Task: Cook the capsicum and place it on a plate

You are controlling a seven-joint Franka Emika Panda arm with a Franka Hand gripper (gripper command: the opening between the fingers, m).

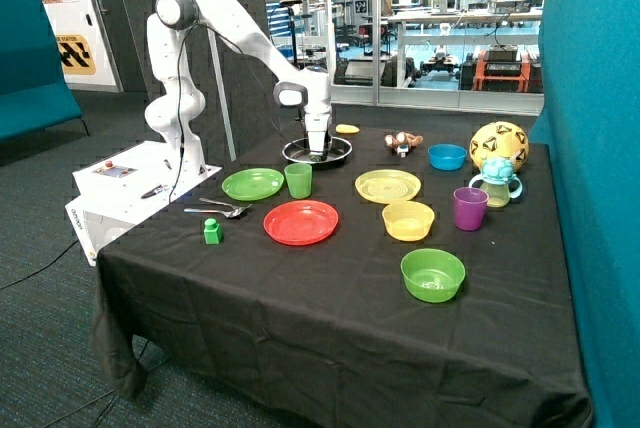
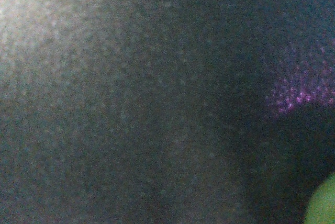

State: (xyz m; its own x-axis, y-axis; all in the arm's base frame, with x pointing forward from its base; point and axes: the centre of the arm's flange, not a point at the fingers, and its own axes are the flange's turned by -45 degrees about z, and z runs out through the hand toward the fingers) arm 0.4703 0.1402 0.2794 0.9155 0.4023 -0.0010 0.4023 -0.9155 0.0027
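Note:
My gripper (image 1: 318,151) is lowered into the black frying pan (image 1: 340,155) at the back of the table. The capsicum does not show in the outside view; the gripper hides the middle of the pan. The wrist view is almost all dark, close against a surface, with a small light green patch (image 2: 322,203) at one corner that I cannot identify. The green plate (image 1: 253,184) lies empty on the black cloth, in front of the pan and towards the robot's base.
A green cup (image 1: 298,180) stands between pan and green plate. Red plate (image 1: 301,222), yellow plate (image 1: 388,186), yellow bowl (image 1: 408,220), green bowl (image 1: 433,275), purple cup (image 1: 469,208), blue bowl (image 1: 447,156), ball (image 1: 498,145), green block (image 1: 212,231) and cutlery (image 1: 215,209) are spread around.

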